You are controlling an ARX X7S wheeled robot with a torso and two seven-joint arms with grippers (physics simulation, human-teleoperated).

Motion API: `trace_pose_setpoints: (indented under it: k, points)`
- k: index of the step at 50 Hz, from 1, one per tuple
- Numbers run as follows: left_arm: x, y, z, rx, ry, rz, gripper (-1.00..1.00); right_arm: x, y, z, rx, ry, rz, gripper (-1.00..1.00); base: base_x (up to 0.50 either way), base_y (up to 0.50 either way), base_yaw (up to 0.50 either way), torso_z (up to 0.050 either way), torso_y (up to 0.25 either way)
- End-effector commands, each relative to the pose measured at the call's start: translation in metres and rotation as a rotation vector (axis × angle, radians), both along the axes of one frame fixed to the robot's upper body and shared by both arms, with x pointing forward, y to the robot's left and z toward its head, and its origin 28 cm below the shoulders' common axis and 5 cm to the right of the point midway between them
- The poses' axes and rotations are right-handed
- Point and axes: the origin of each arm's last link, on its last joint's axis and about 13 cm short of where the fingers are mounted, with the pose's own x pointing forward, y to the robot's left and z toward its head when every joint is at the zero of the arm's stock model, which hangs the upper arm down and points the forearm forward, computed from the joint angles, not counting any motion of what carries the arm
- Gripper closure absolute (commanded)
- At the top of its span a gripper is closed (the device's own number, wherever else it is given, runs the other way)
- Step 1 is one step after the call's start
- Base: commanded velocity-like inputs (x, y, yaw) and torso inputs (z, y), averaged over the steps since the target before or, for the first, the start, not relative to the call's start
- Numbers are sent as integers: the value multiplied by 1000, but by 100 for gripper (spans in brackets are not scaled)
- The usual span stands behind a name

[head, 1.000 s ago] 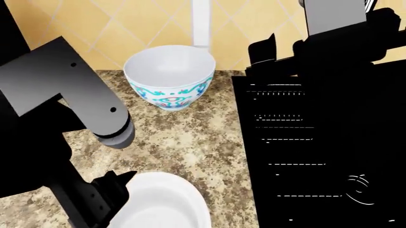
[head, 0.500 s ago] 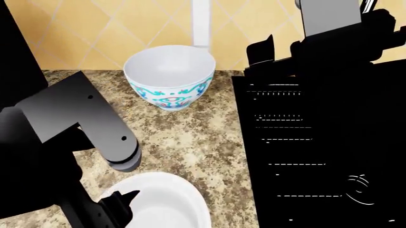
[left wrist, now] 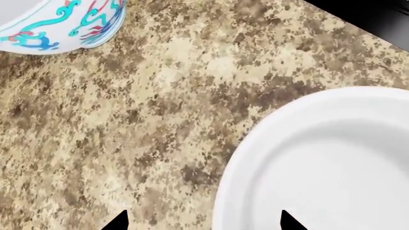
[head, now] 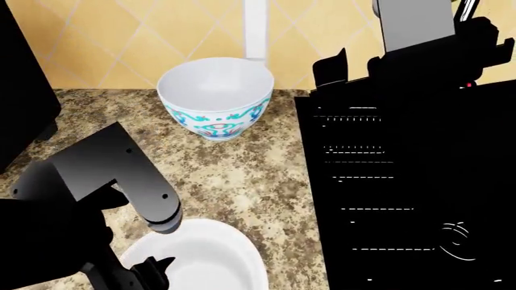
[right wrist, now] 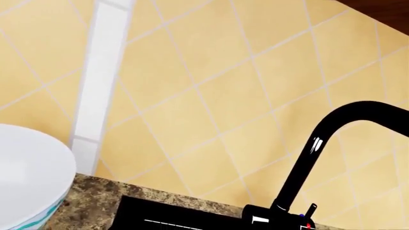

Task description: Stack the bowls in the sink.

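Note:
The floral-banded bowl (head: 215,99) stands upright on the speckled counter near the tiled wall; it also shows in the left wrist view (left wrist: 64,24) and the right wrist view (right wrist: 26,177). The plain white bowl (head: 202,260) sits at the counter's near edge, left of the black sink (head: 403,193). My left gripper (left wrist: 203,223) is open, its two dark fingertips (left wrist: 118,221) straddling the plain bowl's (left wrist: 332,163) rim, one tip outside over the counter and one inside. My right arm (head: 403,54) hovers dark above the sink's far end; its jaws do not show.
The granite counter (head: 241,175) runs between the bowls. A tall black tap (right wrist: 319,158) rises behind the sink (right wrist: 179,218) against the yellow tiled wall. A black object (head: 20,90) stands at the counter's left edge.
My left arm has swung down and toward the counter's near edge, bringing its gripper over the plain bowl's rim. Both bowls stayed put. The right arm barely shifted.

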Motion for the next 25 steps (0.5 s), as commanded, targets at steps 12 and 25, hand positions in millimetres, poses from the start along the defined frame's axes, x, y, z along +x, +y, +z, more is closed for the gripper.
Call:
trace_pose_setpoints:
  k: [12,25]
  points:
    - [7,1,-21,10,52,0,-100,1,0,-3,1,5,-2,-100,0,0,0,0,0]
    - [12,1,-30,16,70,7,-100,1,0,-4,-1,7,-2,-100,0,0,0,0,0]
